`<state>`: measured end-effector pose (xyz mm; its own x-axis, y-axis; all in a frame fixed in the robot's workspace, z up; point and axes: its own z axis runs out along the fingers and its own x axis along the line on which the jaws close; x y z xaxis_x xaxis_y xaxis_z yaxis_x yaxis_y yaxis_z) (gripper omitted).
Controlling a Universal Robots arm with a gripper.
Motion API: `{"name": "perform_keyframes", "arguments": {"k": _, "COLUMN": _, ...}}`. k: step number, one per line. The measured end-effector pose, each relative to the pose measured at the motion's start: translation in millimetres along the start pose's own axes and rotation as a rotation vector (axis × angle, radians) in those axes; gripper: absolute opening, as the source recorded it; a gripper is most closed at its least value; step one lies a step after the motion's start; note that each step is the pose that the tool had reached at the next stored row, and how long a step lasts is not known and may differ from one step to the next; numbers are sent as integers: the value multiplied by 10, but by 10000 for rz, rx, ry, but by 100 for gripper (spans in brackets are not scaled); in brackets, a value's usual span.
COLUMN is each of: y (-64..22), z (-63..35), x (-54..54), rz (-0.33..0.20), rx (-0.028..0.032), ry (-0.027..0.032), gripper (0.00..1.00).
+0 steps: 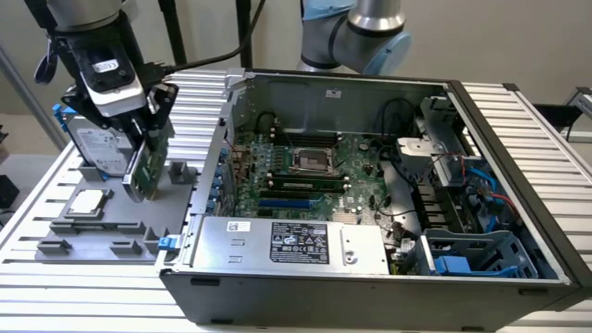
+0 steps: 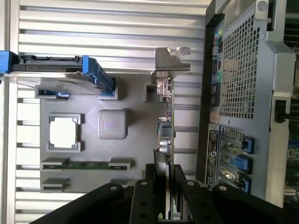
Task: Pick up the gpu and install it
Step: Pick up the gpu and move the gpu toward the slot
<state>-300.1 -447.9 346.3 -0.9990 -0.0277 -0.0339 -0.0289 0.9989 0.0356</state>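
- 1 claw [image 1: 148,139] pinching 1 gpu [image 1: 145,170], card upright at gray tray [image 1: 102,232]
- On tray: 1 hard drive [image 1: 97,149], 1 CPU chip [image 1: 86,202]
- 1 open PC case [image 1: 277,302] beside it on tabletop [image 1: 83,295]

Exterior high oblique, wrist close downward, sharing tray [image 1: 93,232]

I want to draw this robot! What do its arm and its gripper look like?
The arm is round silver tubing with light blue caps on the joints. A black cable runs to the wrist. The gripper is black with a silvery-white block bearing a small label, and its flat black fingers have little round holes.
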Motion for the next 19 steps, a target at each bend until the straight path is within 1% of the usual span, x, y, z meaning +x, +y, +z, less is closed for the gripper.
{"name": "perform_keyframes", "arguments": {"k": 4, "y": 3, "z": -178, "x": -54, "rz": 32, "rx": -1, "ry": 33, "gripper": 27}}
{"name": "perform_keyframes", "arguments": {"k": 10, "y": 8, "z": -448, "x": -150, "rz": 75, "rx": -1, "ry": 102, "gripper": 27}}
{"name": "perform_keyframes", "arguments": {"k": 13, "y": 11, "z": -579, "x": -207, "rz": 90, "rx": -2, "ry": 170, "gripper": 27}}
{"name": "perform_keyframes", "arguments": {"k": 15, "y": 12, "z": -648, "x": -255, "rz": 95, "rx": 7, "ry": 228, "gripper": 27}}
{"name": "perform_keyframes", "arguments": {"k": 17, "y": 12, "z": -705, "x": -319, "rz": 99, "rx": 29, "ry": 292, "gripper": 27}}
{"name": "perform_keyframes", "arguments": {"k": 19, "y": 12, "z": -754, "x": -405, "rz": 102, "rx": 58, "ry": 371, "gripper": 27}}
